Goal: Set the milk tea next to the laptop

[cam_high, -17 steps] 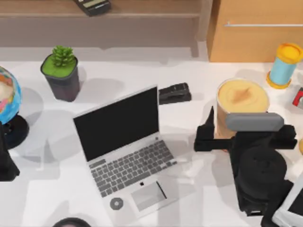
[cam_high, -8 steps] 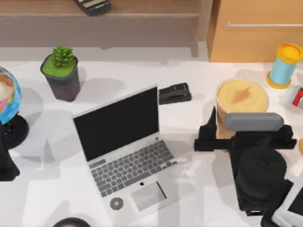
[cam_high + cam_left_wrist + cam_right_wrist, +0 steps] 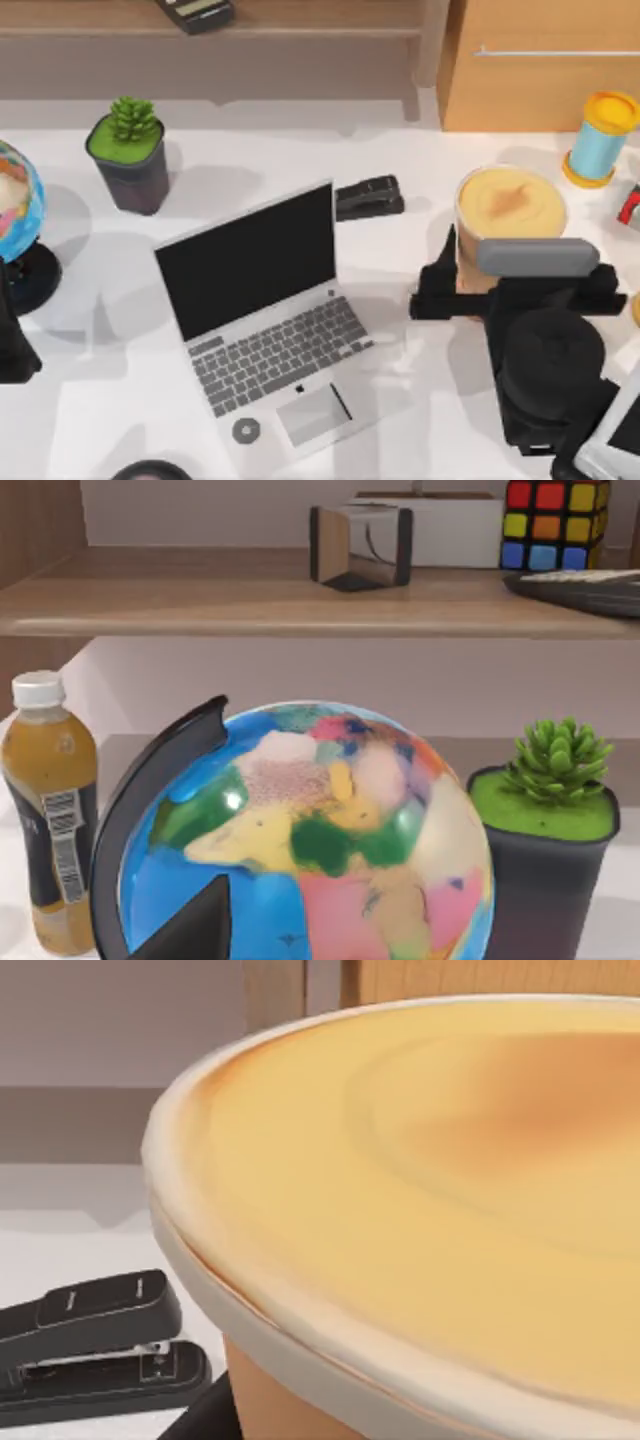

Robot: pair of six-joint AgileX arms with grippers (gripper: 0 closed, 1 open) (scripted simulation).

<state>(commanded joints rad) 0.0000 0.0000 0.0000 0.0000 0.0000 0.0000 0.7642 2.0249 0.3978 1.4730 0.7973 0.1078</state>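
We could not tell whether our right gripper clasped the milk tea rising just beyond it, right of the laptop.

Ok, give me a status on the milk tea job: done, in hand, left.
Done: the right hand has reached the milk tea, its fingers flanking the cup's side on the table's right. In hand: the grasp itself; whether the fingers have closed is not visible. Left: carrying the cup over to the laptop, which sits well apart from it, and setting it down beside it. The left arm is parked at the left edge by the globe.
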